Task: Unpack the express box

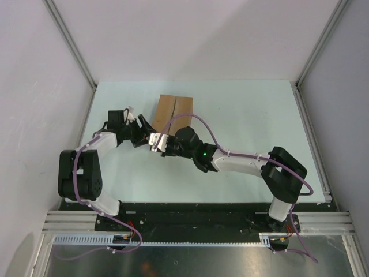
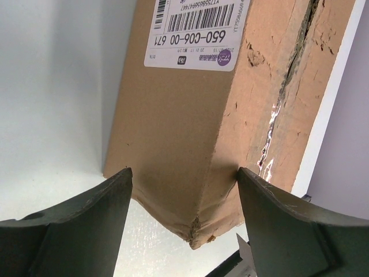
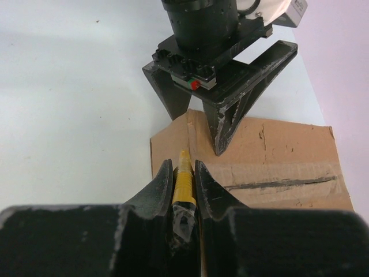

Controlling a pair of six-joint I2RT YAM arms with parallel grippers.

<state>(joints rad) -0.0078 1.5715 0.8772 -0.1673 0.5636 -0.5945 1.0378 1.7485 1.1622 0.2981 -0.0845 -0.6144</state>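
The express box (image 1: pixel 174 111) is a brown carton on the pale table, its taped centre seam (image 3: pixel 282 184) facing up and a white shipping label (image 2: pixel 196 34) on one side. My left gripper (image 2: pixel 184 171) has its jaws wide across the box's near corner, with one finger (image 3: pixel 222 135) on the top face and the other against the labelled side. From the right wrist view, the left gripper (image 3: pixel 200 133) stands just ahead of my right gripper (image 3: pixel 183 164). That one is shut on a yellow-black utility knife (image 3: pixel 184 182), whose tip points at the box's near edge.
Both arms meet at the box's near end, the left gripper (image 1: pixel 145 130) beside the right gripper (image 1: pixel 165 146). White walls with metal posts enclose the table (image 1: pixel 248 115) at the back and both sides.
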